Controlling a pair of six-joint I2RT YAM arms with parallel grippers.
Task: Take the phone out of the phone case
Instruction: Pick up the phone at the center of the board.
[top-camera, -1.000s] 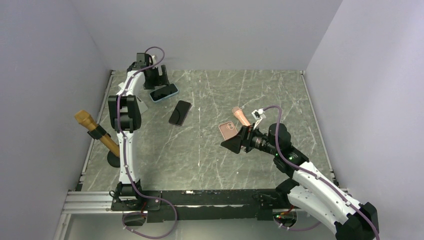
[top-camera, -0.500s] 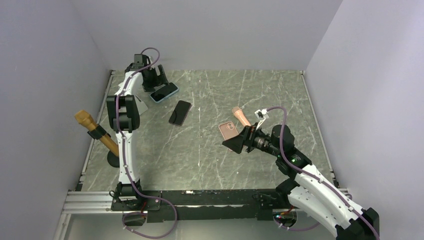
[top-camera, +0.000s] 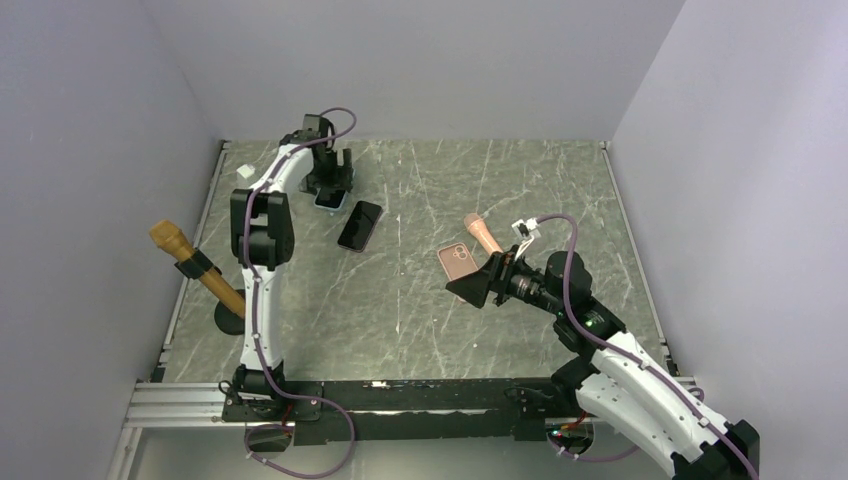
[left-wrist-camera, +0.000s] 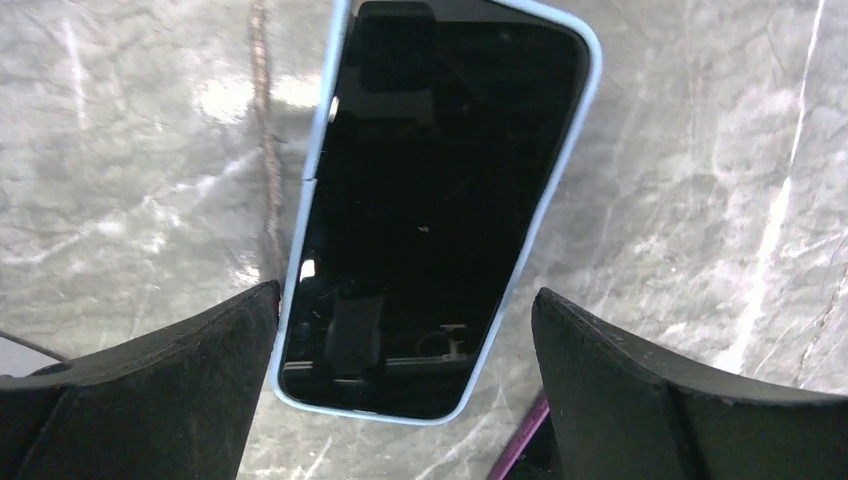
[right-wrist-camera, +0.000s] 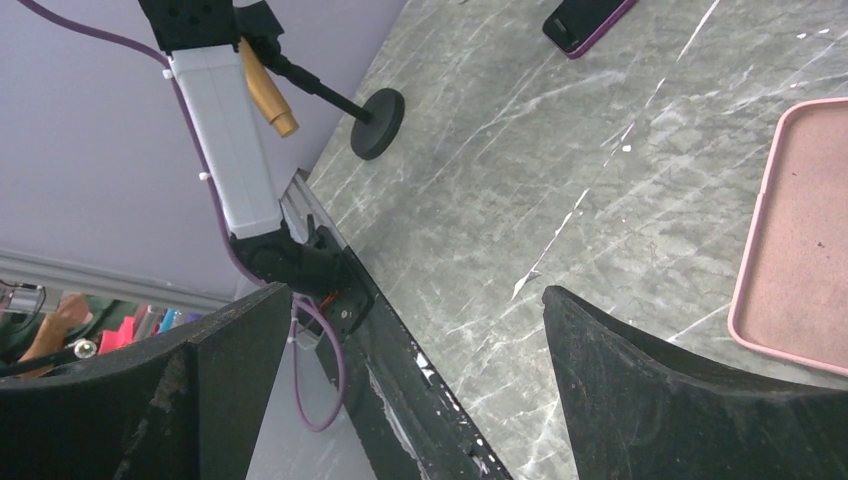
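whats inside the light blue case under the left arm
A black phone, screen up, fills the light blue case; only the case's rim shows. Its inside floor and the phone's back are covered.

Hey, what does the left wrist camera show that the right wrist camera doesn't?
Only the left wrist view: the phone in its light blue case, screen up, between the left tool's spread fingers. Only the right wrist view: the right tool, open and empty, the pink case's edge, a purple-edged phone, a round black base and the left arm. Both: the grey marbled table.
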